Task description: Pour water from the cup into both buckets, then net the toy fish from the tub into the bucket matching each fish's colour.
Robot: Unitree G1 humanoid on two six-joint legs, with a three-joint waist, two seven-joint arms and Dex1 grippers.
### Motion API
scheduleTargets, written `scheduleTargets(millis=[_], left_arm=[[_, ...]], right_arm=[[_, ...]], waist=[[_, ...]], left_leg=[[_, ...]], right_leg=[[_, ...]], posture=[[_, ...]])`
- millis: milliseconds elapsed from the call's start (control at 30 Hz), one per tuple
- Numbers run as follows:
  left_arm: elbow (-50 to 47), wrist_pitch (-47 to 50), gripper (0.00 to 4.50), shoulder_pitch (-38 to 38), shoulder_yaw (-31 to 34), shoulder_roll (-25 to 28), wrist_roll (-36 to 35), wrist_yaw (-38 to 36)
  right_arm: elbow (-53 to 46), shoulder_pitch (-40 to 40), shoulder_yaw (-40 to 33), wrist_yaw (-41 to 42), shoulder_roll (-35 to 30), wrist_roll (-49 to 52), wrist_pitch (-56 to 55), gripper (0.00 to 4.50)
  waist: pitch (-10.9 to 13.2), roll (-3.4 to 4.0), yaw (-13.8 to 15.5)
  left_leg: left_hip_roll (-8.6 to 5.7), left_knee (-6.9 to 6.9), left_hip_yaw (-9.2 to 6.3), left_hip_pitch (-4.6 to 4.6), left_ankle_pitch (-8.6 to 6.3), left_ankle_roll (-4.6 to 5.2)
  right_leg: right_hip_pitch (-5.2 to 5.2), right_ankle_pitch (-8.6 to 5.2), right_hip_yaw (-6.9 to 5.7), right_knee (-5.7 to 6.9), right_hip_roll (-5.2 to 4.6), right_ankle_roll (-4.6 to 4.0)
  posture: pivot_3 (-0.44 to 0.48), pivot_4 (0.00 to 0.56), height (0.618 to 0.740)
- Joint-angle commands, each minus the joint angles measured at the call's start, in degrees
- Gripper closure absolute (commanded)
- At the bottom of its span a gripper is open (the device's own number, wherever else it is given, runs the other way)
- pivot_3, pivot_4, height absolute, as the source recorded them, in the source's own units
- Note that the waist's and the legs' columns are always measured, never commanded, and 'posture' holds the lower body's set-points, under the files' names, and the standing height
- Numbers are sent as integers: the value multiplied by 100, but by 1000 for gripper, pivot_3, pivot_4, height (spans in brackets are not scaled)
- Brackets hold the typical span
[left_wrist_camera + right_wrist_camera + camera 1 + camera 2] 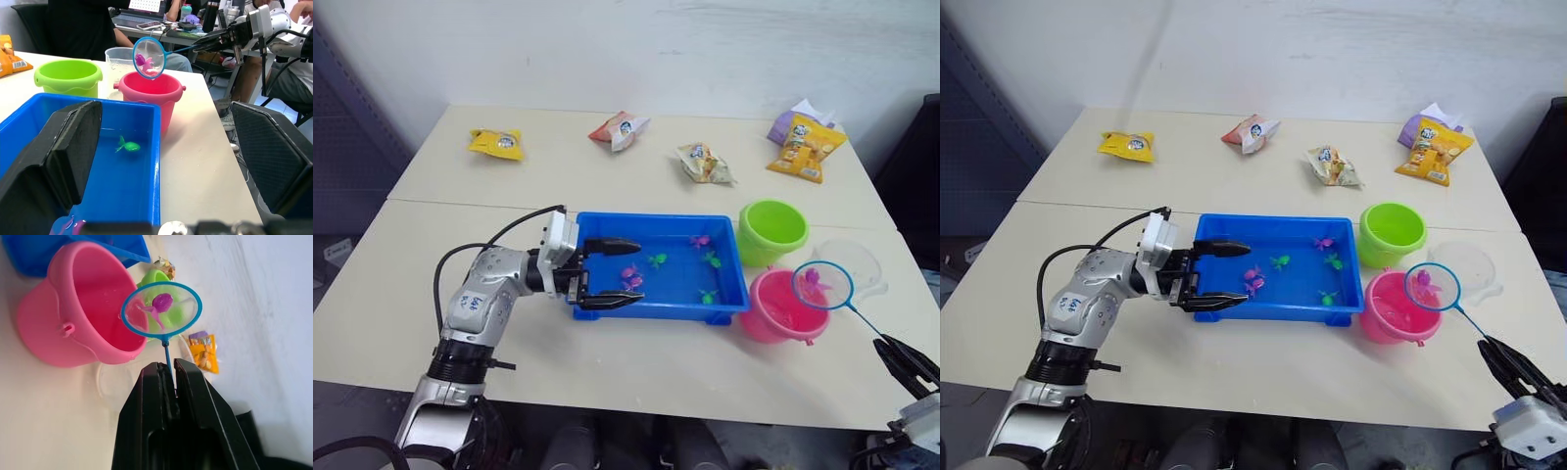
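The right gripper (168,377), lower right of frame, pinches the net (822,286) stick, a pink fish (161,301) in the mesh above the pink bucket (781,308). Best to tip the hoop over the bucket's middle, low and slow. The left gripper (607,272) gapes wide above the tub's left end, centre frame.

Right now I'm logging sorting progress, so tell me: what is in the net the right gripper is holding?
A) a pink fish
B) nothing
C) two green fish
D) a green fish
A: one pink fish lies in the mesh of the net, whose thin handle the right gripper pinches, with the hoop held at the pink bucket.
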Motion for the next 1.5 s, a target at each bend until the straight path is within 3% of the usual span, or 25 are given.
scheduleTargets(millis=[33, 233, 733, 1000, 1133, 1267, 1500], left_arm=[[-277, -14, 8, 40, 62, 39, -46, 71], [-346, -9, 8, 89, 28, 1, -57, 151], [-175, -70, 8, -41, -5, -95, -10, 180], [-111, -100, 8, -88, -2, -143, 27, 173], [-82, -119, 8, -104, 10, -142, 39, 175], [-67, -139, 8, -94, 5, -154, 56, 192], [5, -172, 8, -152, 22, -141, 66, 163]], right_arm=[[240, -231, -578, -801, -167, -1132, -1209, 4500], [428, -610, -1084, -1899, -173, -2563, -1953, 4500], [-79, -270, -856, -4543, -193, -4635, -1220, 4500], [-474, 164, -386, -5448, -451, -4907, -532, 4500], [-711, 344, -393, -5639, -498, -4779, -45, 4500], [-722, 688, 130, -5831, -370, -4916, 113, 4500], [-1180, 981, 84, -6068, -521, -4660, 552, 4500]], waist=[[0, 0, 3], [0, 0, 4], [0, 0, -5], [0, 0, 0], [0, 0, -1], [0, 0, 0], [-1, 3, -10]], left_leg=[[0, 0, 0, 1, 0, 0], [0, 0, -1, 1, 1, -3], [-1, 1, -1, 2, 4, -7], [0, 0, -1, 2, 4, -8], [0, -1, -2, 1, 4, -8], [1, -2, -5, 1, 4, -8], [1, -2, -3, 2, 4, -9]], right_leg=[[1, 0, 0, 0, 1, 0], [2, 0, -2, -1, 2, 0], [3, -3, -2, 1, 2, -5], [2, -4, -1, 1, 4, -6], [2, -5, -2, 1, 3, -6], [3, -5, -3, 1, 4, -7], [1, -6, -1, 3, 4, -7]], posture=[[0, 150, 740], [0, 150, 740], [0, 150, 740], [0, 150, 740], [0, 150, 740], [0, 150, 740], [0, 150, 740]])
